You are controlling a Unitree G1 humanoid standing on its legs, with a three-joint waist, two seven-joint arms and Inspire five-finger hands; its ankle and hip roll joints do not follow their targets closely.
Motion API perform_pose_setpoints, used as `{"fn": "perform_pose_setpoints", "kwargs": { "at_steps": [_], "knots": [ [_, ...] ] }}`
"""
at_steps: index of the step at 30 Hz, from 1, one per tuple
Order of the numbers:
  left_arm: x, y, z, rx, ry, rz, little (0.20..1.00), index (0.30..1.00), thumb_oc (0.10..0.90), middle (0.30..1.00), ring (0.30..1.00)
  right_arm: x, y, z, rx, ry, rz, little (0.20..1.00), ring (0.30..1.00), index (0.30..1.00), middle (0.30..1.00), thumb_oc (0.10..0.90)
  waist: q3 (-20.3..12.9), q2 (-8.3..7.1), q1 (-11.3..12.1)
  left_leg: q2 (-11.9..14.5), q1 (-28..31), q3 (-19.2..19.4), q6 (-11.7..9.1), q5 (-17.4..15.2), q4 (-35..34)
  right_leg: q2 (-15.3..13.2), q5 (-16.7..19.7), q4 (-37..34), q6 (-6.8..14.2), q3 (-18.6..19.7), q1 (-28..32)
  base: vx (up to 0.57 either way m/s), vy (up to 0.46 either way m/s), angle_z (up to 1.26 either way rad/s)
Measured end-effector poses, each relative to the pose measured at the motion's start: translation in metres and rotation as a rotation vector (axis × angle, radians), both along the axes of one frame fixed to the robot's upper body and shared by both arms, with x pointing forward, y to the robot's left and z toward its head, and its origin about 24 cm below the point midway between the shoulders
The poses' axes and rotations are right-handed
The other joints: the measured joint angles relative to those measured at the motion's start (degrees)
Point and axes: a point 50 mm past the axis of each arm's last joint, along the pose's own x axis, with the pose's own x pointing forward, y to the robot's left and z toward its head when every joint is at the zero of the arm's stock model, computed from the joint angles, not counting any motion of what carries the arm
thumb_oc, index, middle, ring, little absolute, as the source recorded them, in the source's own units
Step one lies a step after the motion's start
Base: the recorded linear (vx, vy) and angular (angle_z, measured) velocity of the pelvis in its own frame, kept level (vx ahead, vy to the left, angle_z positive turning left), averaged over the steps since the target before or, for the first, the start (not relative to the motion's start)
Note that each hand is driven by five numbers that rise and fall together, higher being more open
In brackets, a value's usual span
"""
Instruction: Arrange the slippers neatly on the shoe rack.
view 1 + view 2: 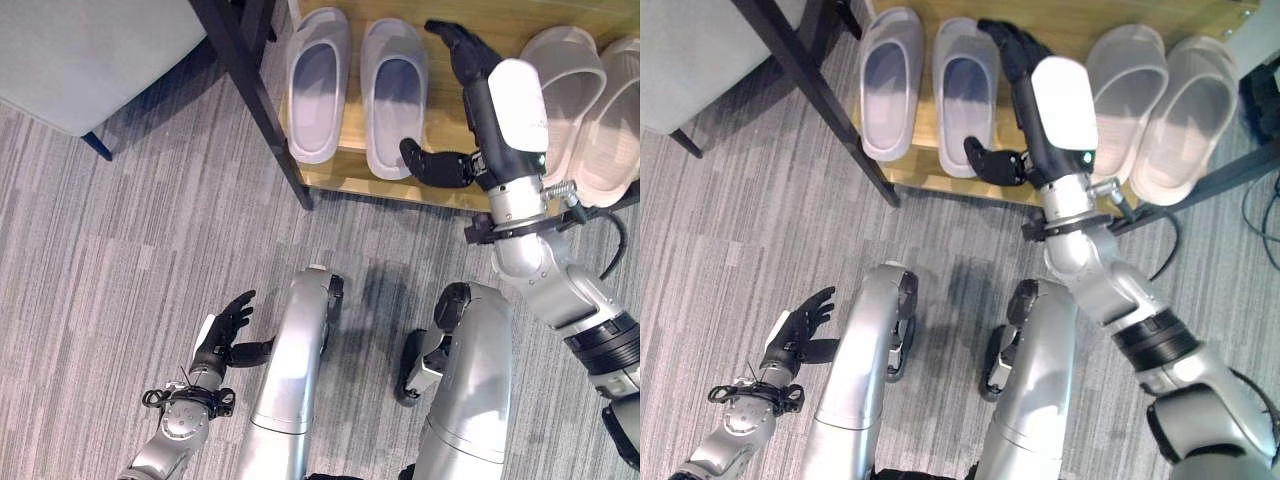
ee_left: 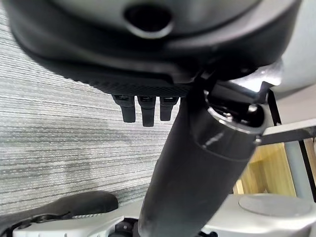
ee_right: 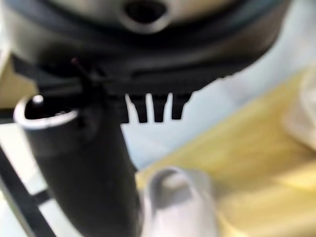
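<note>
Slippers stand on the wooden shoe rack in two pairs, all four with toes pointing to the back. The grey pair is on the thumb side of the right hand: the far grey slipper and the near grey slipper, side by side and almost touching. The beige pair lies on the other side of this hand, also close together.

The right hand is stretched over the bare shelf between the two pairs. Its fingers are straight and spread forward, its thumb stands out toward the heel of the near grey slipper, just beside it, and it holds nothing. I cannot tell whether the thumb touches the slipper.

The left hand hangs low over the grey carpet, well apart from the rack, with relaxed, opened fingers and nothing in it.

In my judgement the task is nearly finished: no slipper lies on the carpet, and both pairs look parallel. What is left is perhaps only a small correction of the near grey slipper and then taking the right hand away.
</note>
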Motion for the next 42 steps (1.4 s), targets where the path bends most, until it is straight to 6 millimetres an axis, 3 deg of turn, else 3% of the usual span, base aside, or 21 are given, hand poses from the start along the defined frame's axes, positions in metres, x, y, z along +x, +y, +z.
{"fn": "perform_pose_setpoints", "kwargs": {
  "at_steps": [3, 6, 9, 15, 35, 42],
  "knots": [
    [0.0, -0.004, -0.003, -0.028, -0.006, 0.035, 0.9, 0.9, 0.8, 0.9, 0.9, -0.023, -0.02, -0.066, 0.391, 0.12, -0.067, 0.9, 0.9, 0.9, 0.9, 0.8, 0.0, -0.71, -1.2, 0.2, -0.1, 0.1, -0.3, -1.0, 1.0, 0.7, -0.3, 1.0, 0.3, 0.1, -0.6, 0.04, 0.011, -0.1],
    [0.0, 0.001, -0.004, -0.016, 0.0, 0.053, 0.9, 0.9, 0.8, 0.9, 0.9, -0.031, 0.004, -0.082, 0.572, 0.134, 0.033, 0.9, 0.9, 0.9, 0.9, 0.8, 0.0, -0.72, -2.4, 0.4, 0.1, 0.1, -0.3, -1.0, 1.2, 1.0, -0.2, 1.2, 0.2, 0.2, -0.6, 0.0, 0.02, -0.07],
    [-0.001, 0.001, -0.005, -0.004, 0.003, 0.056, 0.9, 0.9, 0.8, 0.9, 0.9, -0.019, 0.016, -0.078, 0.622, 0.189, 0.11, 0.9, 0.9, 0.9, 0.9, 0.8, 0.0, -0.76, -2.3, 0.9, 0.1, -0.3, -0.4, -1.0, 1.6, 1.1, 0.0, 1.3, -0.4, 0.0, -0.6, -0.01, 0.01, -0.06],
    [-0.003, -0.009, -0.008, -0.006, 0.017, 0.018, 0.9, 0.9, 0.8, 0.9, 0.9, -0.003, 0.025, -0.078, 0.612, 0.258, 0.139, 0.9, 0.9, 0.9, 0.9, 0.8, 0.0, -0.73, 0.3, 1.0, -0.1, -0.2, -0.5, -1.0, 1.6, 1.2, 0.0, 1.4, -0.3, 0.0, -0.8, 0.0, 0.002, 0.0],
    [-0.004, -0.012, -0.011, 0.008, 0.026, 0.0, 0.9, 0.9, 0.8, 0.9, 0.9, 0.001, 0.027, -0.075, 0.61, 0.242, 0.117, 0.9, 0.9, 0.9, 0.9, 0.8, 0.0, -0.67, 0.3, 0.8, 0.1, 0.9, -0.5, -0.9, 1.4, 1.0, -0.2, 2.1, 0.0, 1.3, -1.3, 0.0, 0.0, 0.0],
    [-0.007, -0.012, -0.018, 0.021, 0.057, -0.004, 0.9, 0.9, 0.8, 0.9, 0.9, 0.021, 0.025, -0.062, 0.585, 0.202, 0.051, 0.9, 0.9, 0.9, 0.9, 0.8, 0.0, -0.54, 0.4, 0.9, 0.4, 0.6, -1.3, -0.6, 1.2, 1.0, 0.0, 2.2, -0.7, 1.1, -1.2, 0.0, 0.0, 0.0]
  ]
}}
